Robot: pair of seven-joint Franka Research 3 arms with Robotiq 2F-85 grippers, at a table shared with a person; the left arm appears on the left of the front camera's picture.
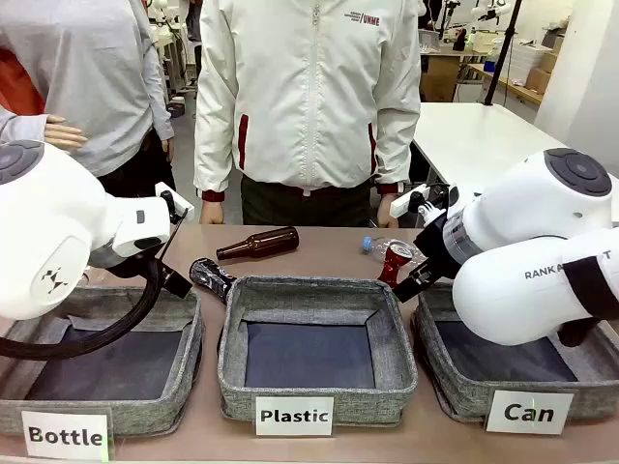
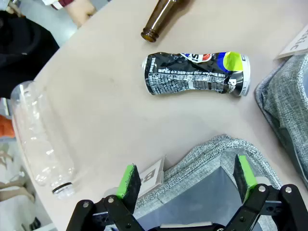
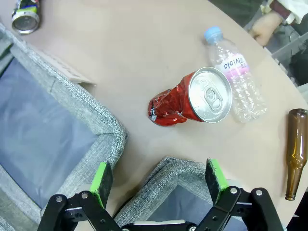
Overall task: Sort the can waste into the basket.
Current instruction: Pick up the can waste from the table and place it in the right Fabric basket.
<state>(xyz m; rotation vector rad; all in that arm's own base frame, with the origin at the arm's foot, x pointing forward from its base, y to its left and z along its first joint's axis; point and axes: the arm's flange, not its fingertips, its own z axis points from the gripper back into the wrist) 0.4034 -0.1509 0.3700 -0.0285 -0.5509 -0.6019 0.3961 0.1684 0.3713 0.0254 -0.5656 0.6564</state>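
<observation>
Your right claw (image 3: 159,174) hangs spread; pinch the light red can (image 3: 191,101) across its crumpled waist, since thin, slippery metal will likely yield.

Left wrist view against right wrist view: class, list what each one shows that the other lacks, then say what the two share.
Left wrist view adds: the open left gripper and a clear plastic bottle lying on the table. Right wrist view adds: the open right gripper, the crushed red can and a blue-capped bottle beside it. Shared: the black can, grey baskets, and a brown bottle in each, perhaps not the same one.
</observation>
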